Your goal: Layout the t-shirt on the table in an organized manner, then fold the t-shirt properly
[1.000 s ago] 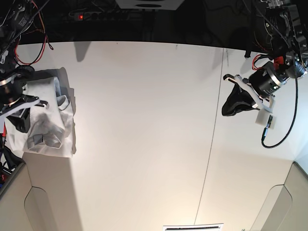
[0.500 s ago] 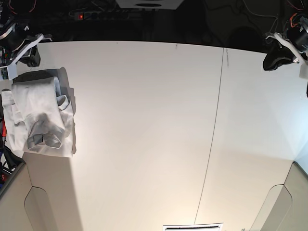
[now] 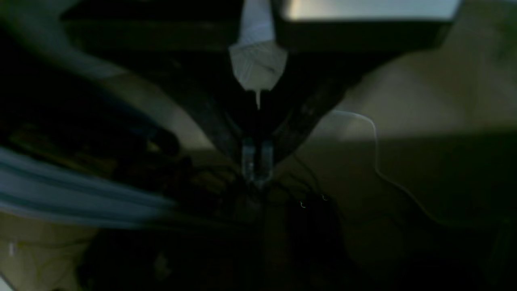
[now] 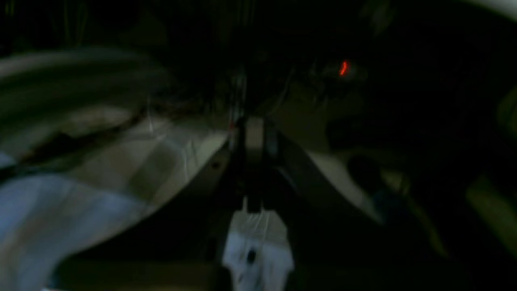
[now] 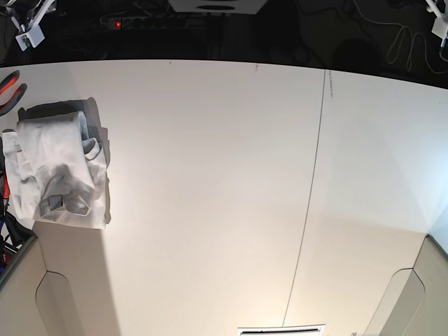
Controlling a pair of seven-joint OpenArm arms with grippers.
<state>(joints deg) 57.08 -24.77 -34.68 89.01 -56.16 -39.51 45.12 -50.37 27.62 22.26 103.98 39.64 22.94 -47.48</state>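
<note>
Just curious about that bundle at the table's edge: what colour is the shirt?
Plain white t-shirt, no print; the base view shows it best.

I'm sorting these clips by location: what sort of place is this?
Probably a robotics lab or test bench rather than a home: a wide bare white table with a bundled white t-shirt and a red-and-black-handled tool at its edge, and a power strip and loose cables behind it.

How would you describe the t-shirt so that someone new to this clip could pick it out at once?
Start from the wide white table, crossed by a thin dark seam line on the base view's right half. Go to the opposite, left edge: the t-shirt lies there as a compact folded bundle, its ribbed collar showing near the front. It is the only soft, wrinkled, shadow-casting thing on the smooth tabletop.
</note>
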